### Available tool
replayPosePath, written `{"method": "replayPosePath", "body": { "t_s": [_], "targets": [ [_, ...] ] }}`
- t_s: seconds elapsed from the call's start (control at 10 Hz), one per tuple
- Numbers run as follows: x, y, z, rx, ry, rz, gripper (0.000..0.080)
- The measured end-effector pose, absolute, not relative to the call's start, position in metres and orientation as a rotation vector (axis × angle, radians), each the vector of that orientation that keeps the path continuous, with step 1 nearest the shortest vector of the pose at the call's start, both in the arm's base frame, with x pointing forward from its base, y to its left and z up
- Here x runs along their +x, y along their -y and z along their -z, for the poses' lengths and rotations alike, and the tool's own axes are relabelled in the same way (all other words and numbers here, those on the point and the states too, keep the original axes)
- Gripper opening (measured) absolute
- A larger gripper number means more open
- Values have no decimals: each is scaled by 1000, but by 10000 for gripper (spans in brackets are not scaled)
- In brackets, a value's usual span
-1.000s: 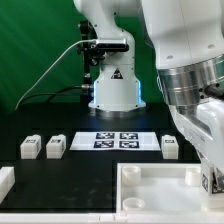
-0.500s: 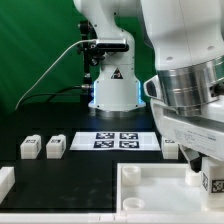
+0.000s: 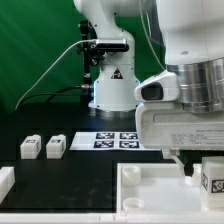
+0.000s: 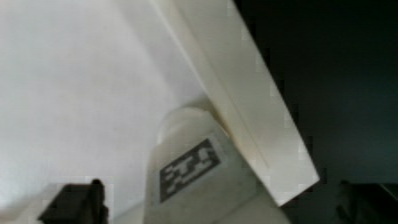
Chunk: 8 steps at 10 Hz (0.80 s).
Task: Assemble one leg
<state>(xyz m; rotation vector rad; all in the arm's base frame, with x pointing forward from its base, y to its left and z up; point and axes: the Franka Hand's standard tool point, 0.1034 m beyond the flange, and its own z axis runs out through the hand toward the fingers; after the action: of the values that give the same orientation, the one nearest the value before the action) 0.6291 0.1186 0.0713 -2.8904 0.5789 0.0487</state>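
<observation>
My gripper [image 3: 206, 166] hangs over the right end of the large white panel [image 3: 150, 186] at the front of the exterior view. It is open over a leg [image 3: 212, 178], a small white block whose tag faces the camera. In the wrist view the leg [image 4: 192, 165] runs out from between the two dark fingertips [image 4: 75, 202], standing upright beside the panel's raised rim [image 4: 231, 80]. Two more legs [image 3: 30, 147] [image 3: 55, 145] lie on the black table at the exterior view's left.
The marker board [image 3: 108, 140] lies in the middle of the table in front of the arm's base [image 3: 112, 90]. Another white part [image 3: 5, 181] shows at the exterior view's left edge. The wrist body hides the table behind the panel's right end.
The wrist has turned over the panel's right end, its flat white hand now facing the camera. The leg's tag shows more fully.
</observation>
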Motion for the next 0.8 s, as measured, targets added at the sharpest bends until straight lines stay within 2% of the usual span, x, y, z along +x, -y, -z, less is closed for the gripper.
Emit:
{"method": "replayPosePath", "body": {
  "t_s": [0.1, 0.2, 0.4, 0.6, 0.8],
  "targets": [
    [628, -120, -71, -2992, -214, -12, 648],
    [629, -122, -72, -3012, -52, 5, 648],
    [629, -122, -71, -2991, -220, -9, 636],
    [628, -123, -71, -2947, -548, -38, 299],
    [630, -120, -71, -2847, -900, -68, 299]
  ]
}}
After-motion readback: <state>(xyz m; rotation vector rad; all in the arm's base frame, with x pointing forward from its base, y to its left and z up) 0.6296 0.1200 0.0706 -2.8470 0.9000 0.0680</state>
